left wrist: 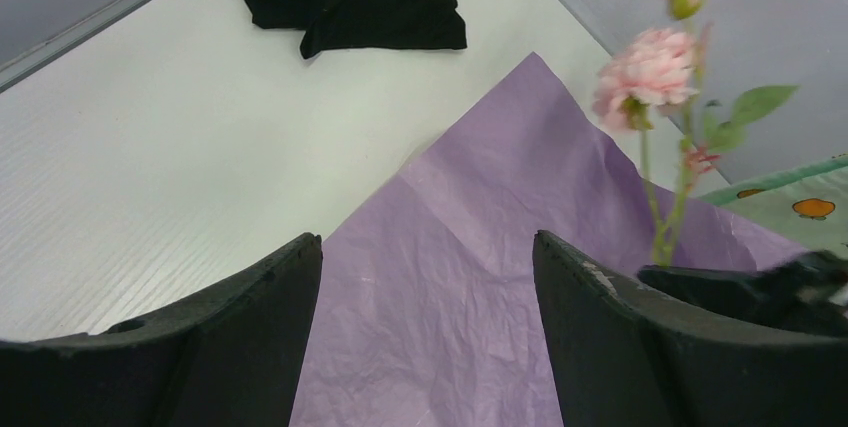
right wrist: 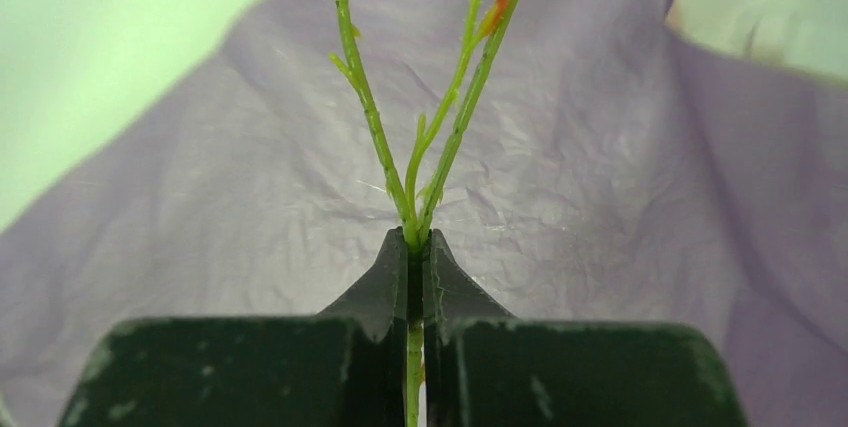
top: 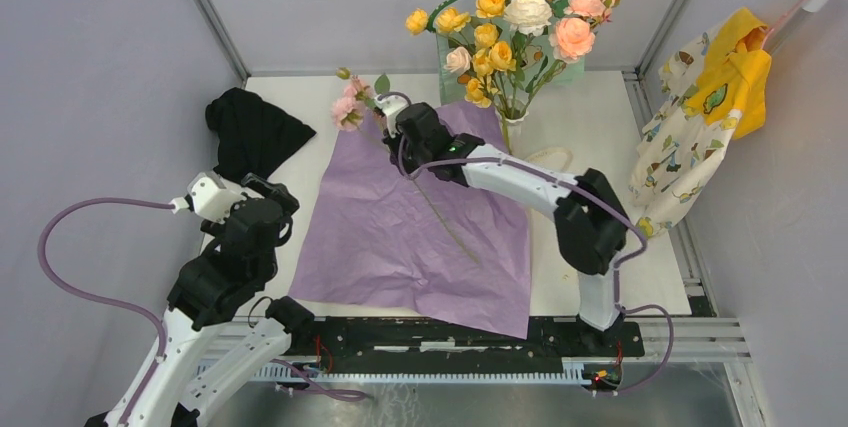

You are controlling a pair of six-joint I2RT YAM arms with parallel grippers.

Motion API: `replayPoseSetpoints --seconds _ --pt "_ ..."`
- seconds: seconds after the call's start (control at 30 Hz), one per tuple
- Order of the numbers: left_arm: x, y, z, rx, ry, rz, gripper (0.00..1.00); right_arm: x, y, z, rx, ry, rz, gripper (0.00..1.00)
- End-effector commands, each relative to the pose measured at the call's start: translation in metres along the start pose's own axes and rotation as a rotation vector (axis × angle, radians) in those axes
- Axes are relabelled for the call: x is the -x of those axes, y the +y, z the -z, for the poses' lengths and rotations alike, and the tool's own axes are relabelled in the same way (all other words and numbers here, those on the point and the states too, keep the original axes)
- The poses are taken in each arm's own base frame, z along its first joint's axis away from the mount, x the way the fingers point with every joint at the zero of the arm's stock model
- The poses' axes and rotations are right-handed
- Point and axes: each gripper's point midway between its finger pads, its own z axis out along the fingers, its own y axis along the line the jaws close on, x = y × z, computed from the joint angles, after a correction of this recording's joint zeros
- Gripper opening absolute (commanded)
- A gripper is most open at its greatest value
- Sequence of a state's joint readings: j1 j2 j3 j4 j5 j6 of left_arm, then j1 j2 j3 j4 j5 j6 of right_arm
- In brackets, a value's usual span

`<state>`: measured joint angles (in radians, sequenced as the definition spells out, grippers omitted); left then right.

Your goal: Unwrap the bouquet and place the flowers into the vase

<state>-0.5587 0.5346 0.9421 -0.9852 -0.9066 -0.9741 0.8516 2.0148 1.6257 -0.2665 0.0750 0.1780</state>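
Purple paper (top: 400, 247), black cloth (top: 255, 132), white tabletop (top: 590, 117); pink rose (top: 348, 110) on green stem (right wrist: 358, 77); yellow, cream and pink flowers (top: 505, 22).

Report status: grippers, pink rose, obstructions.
Right gripper shut on thin green stem of pink artificial rose. Left gripper open, empty. Crinkled purple wrapping paper spread flat underneath; nothing seen blocking.

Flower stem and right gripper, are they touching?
Touching. The right wrist view shows the right gripper pinched shut on the flower stem, with no gap.
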Motion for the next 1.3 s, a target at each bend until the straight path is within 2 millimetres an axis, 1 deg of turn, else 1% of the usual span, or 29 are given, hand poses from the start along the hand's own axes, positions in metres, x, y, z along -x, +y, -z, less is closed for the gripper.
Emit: replayPoseSetpoints --seconds 0.0,0.1,0.17,0.2,0.27,0.37,0.4,0.43,0.47,0.53,0.63,0.7,0.8,0.83,0.87,0.97,1.0,1.07,1.13,1.27 --pt "0.004 -0.007 0.0 -0.018 -0.017 0.039 0.83 0.086 0.021 0.081 0.089 -0.286 0.01 0.0" --pt "0.004 -0.008 0.0 -0.022 -0.013 0.04 0.83 0.104 0.026 0.123 0.13 -0.385 0.02 0.0" --pt "0.004 -0.008 0.0 -0.022 -0.012 0.04 0.83 0.117 0.026 0.153 0.139 -0.46 0.034 0.0" --pt "0.003 -0.008 -0.001 -0.023 -0.01 0.039 0.83 0.124 0.031 0.172 0.172 -0.504 0.05 0.0" --pt "0.001 -0.01 -0.001 -0.029 -0.004 0.037 0.83 0.142 0.03 0.214 0.181 -0.619 0.083 0.0" --pt "-0.003 -0.014 -0.003 -0.037 0.01 0.034 0.83 0.156 0.02 0.27 0.139 -0.776 0.135 0.0" --pt "-0.005 -0.015 -0.003 -0.039 0.014 0.035 0.83 0.159 0.011 0.29 0.099 -0.833 0.138 0.0" --pt "-0.006 -0.016 -0.004 -0.044 0.02 0.034 0.83 0.163 0.002 0.314 0.05 -0.899 0.153 0.0" --pt "-0.008 -0.018 -0.005 -0.046 0.025 0.032 0.83 0.162 -0.013 0.327 -0.022 -0.943 0.139 0.0" --pt "-0.01 -0.021 -0.006 -0.051 0.033 0.03 0.83 0.162 -0.039 0.363 -0.161 -1.041 0.117 0.0" --pt "-0.014 -0.025 -0.007 -0.058 0.046 0.025 0.83 0.158 -0.067 0.401 -0.318 -1.152 0.11 0.0" --pt "-0.016 -0.027 -0.008 -0.062 0.051 0.023 0.82 0.155 -0.077 0.421 -0.389 -1.227 0.112 0.0" --pt "-0.018 -0.029 -0.009 -0.067 0.056 0.023 0.82 0.153 -0.089 0.442 -0.485 -1.325 0.114 0.0" --pt "-0.019 -0.03 -0.01 -0.069 0.06 0.022 0.82 0.153 -0.091 0.445 -0.509 -1.345 0.116 0.0" --pt "-0.019 -0.031 -0.01 -0.07 0.061 0.022 0.82 0.156 -0.093 0.45 -0.534 -1.369 0.122 0.0" --pt "-0.022 -0.032 -0.011 -0.07 0.067 0.014 0.82 0.17 -0.097 0.457 -0.605 -1.405 0.144 0.0" --pt "-0.023 -0.033 -0.012 -0.07 0.069 0.011 0.82 0.175 -0.098 0.455 -0.625 -1.406 0.152 0.0" --pt "-0.026 -0.035 -0.013 -0.076 0.077 0.004 0.82 0.186 -0.101 0.459 -0.663 -1.433 0.153 0.0" --pt "-0.028 -0.036 -0.014 -0.078 0.083 0.0 0.82 0.197 -0.107 0.457 -0.692 -1.443 0.148 0.0" --pt "-0.031 -0.036 -0.016 -0.072 0.086 -0.012 0.82 0.219 -0.119 0.452 -0.699 -1.473 0.141 0.0"
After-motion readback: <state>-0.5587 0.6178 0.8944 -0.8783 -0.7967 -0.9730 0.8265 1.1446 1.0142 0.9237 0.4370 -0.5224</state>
